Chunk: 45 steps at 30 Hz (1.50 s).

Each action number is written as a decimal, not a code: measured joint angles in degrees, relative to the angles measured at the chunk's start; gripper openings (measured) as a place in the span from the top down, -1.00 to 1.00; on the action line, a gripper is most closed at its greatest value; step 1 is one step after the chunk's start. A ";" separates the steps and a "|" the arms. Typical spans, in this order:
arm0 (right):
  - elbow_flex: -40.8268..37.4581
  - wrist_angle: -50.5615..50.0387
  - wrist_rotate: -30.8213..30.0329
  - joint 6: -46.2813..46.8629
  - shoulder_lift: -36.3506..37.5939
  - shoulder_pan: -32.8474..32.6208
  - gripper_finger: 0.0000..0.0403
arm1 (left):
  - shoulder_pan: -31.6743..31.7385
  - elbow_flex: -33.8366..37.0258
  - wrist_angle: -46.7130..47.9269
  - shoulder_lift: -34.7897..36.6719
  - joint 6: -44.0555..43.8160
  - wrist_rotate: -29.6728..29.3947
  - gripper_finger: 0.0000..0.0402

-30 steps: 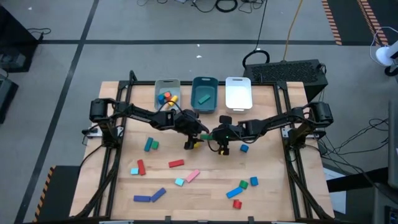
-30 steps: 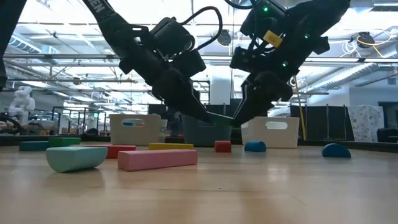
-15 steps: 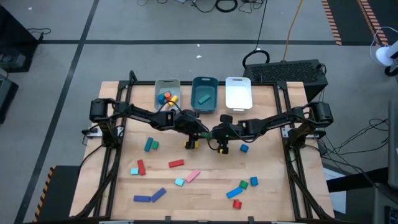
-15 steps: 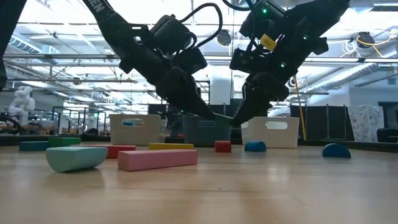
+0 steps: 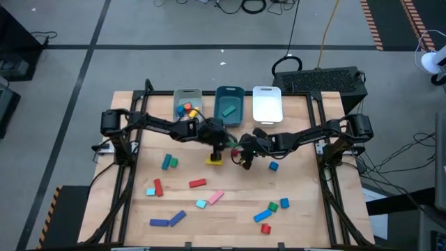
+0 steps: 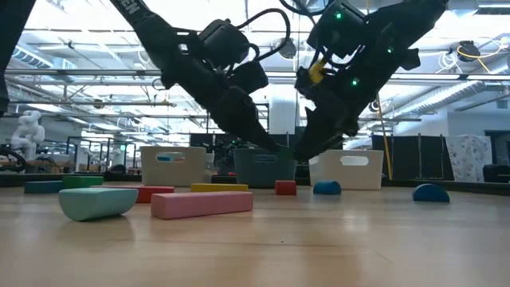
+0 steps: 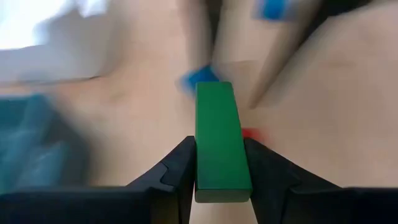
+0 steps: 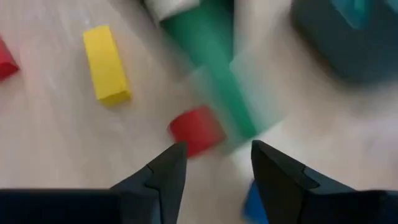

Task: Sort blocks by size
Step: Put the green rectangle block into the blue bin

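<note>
Green bar (image 7: 222, 143), gripped by left hand (image 7: 221, 163)

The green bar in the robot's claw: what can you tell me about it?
The green bar is a long, straight block with square edges and a plain, smooth painted face; it looks like wood. The left gripper clamps it near one end, a dark finger pressed on each long side, so the rest sticks out ahead. It hangs above the table's middle, in front of the teal tray, with a yellow bar and a small red block lying on the wood nearby. The right gripper is open beside it, not touching.
</note>
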<state>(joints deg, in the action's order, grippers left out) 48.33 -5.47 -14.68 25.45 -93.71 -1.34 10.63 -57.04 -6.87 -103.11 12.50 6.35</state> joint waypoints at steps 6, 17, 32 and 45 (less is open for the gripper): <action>-0.04 -0.18 0.44 7.52 -0.02 -0.97 0.16 | 3.63 -6.32 8.87 0.04 0.30 -5.32 0.41; -0.04 -0.12 -0.38 7.71 -0.09 -3.37 0.15 | 9.52 -19.18 21.91 0.04 3.57 -5.38 0.40; -0.02 -2.12 -0.45 6.69 -0.09 -4.02 0.15 | 10.35 -24.22 32.33 0.07 4.47 -2.80 0.40; -0.02 -2.81 -0.45 6.67 -0.09 -4.02 0.15 | 8.45 -24.17 34.25 0.07 6.10 -2.53 0.40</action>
<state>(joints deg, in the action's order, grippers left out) 48.31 -8.28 -15.14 32.12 -93.80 -5.37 19.08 -81.21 27.38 -103.04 18.60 3.81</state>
